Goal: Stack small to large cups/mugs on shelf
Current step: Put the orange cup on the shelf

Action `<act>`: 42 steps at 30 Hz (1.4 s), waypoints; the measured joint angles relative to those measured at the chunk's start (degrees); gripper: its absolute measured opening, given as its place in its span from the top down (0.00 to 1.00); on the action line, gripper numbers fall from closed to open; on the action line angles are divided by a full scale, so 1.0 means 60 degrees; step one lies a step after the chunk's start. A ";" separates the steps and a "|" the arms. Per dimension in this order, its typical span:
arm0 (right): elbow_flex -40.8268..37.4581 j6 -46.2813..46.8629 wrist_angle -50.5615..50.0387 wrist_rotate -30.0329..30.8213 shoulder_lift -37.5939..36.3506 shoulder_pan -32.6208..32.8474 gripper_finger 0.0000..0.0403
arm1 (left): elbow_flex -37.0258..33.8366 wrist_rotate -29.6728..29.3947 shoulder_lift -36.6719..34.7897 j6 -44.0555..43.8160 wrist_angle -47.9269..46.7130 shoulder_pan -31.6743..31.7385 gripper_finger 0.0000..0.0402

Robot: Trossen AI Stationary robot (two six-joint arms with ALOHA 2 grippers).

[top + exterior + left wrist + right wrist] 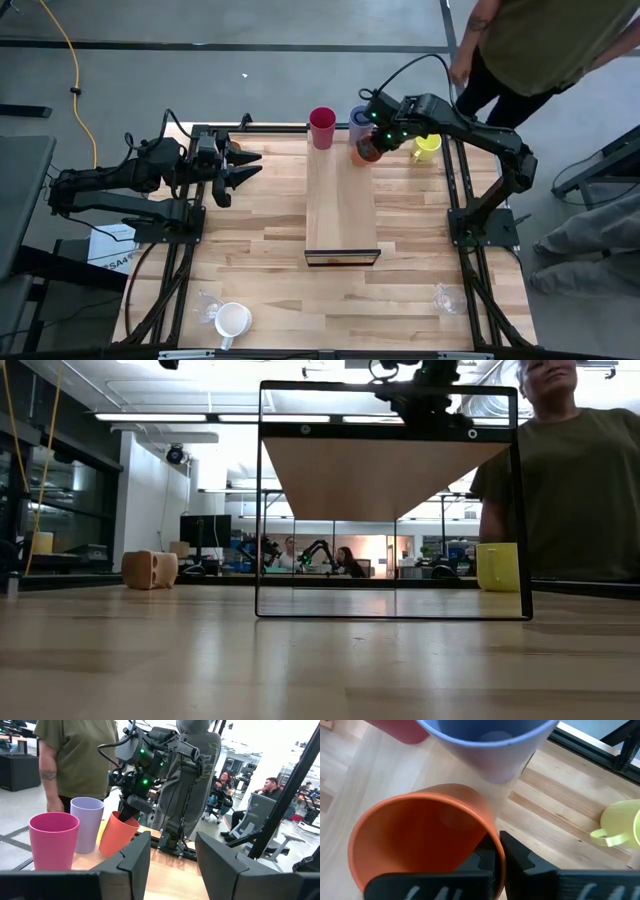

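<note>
The right gripper (368, 150) is clenched on the rim of the orange tumbler (364, 153), one finger inside and one outside, holding it tilted at the shelf's (341, 205) far end beside the lavender tumbler (86, 824) and crimson tumbler (322, 127). The orange tumbler looks light, thin-walled and smooth — likely plastic — so a rim pinch suits it, though it may swing or slip. The left gripper (240, 166) waits open, well left of the shelf.

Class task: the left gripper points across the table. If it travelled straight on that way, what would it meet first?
Probably the right arm, in view ahead of the left gripper, which is high enough to clear the tumblers. Depth is uncertain.
</note>
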 joint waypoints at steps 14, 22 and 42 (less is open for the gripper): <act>0.0000 -0.0007 0.0306 -0.0012 0.0000 0.0000 1.00 | 0.0000 0.0000 0.0000 0.0000 0.0000 0.0000 0.64; 0.0000 -0.0008 0.0446 -0.0009 0.0000 0.0000 1.00 | 0.0000 0.0000 0.0000 -0.0001 0.0000 -0.0004 0.64; -0.0004 -0.0176 0.0557 0.0055 0.0046 -0.0004 0.89 | 0.0000 -0.0178 -0.0001 -0.0004 -0.0001 -0.0001 0.64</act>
